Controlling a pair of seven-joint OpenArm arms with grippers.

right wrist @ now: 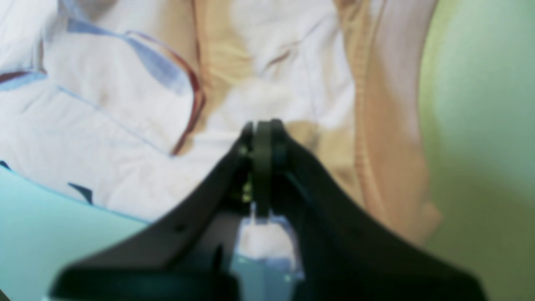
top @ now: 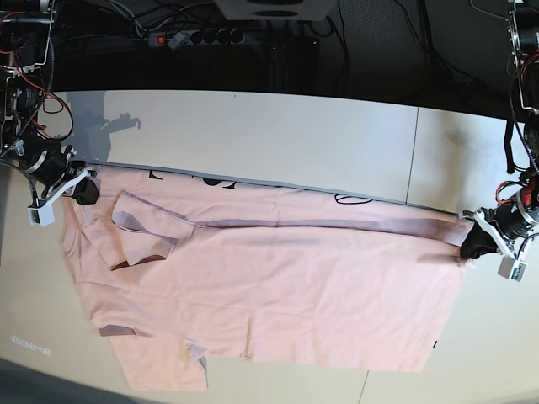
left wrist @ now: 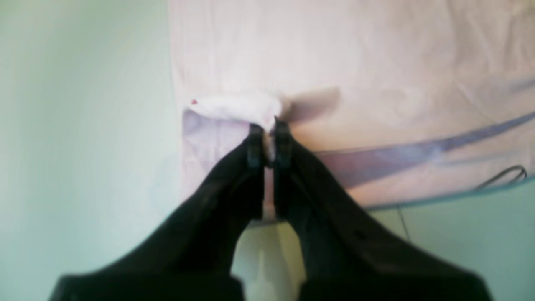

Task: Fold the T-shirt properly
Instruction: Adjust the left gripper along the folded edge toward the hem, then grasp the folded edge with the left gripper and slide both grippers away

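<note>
I am working over a pale, matte table (top: pixel 278 139) whose top is lying in two panels, a thin seam running down its right part. Behind the far edge the room is sitting dark, with a power strip (top: pixel 195 37) and loose cables (top: pixel 126 13) trailing along the back. Red and black wires are hanging by my arm at the left edge of the base view.

The T-shirt (top: pixel 278 286) is lying spread flat across the near half of the table, pale pink, its far edge folded over so that a long band is running from one side to the other. Bits of black lettering (top: pixel 181 177) are peeking out along that far fold. A sleeve (top: pixel 143 227) is lying doubled over toward the left of the base view, and the near hem is reaching almost to the front table edge.

My left gripper (left wrist: pixel 269 125) is pinching a bunched corner of the T-shirt at its edge, jaws nearly together with white cloth squeezed between them. My right gripper (right wrist: pixel 263 129) is sitting pressed together at the opposite end of the fold, low over rumpled fabric; whether cloth is caught in it I cannot tell, the wrist view being blurred. Nothing is standing between the two arms but the shirt itself.
</note>
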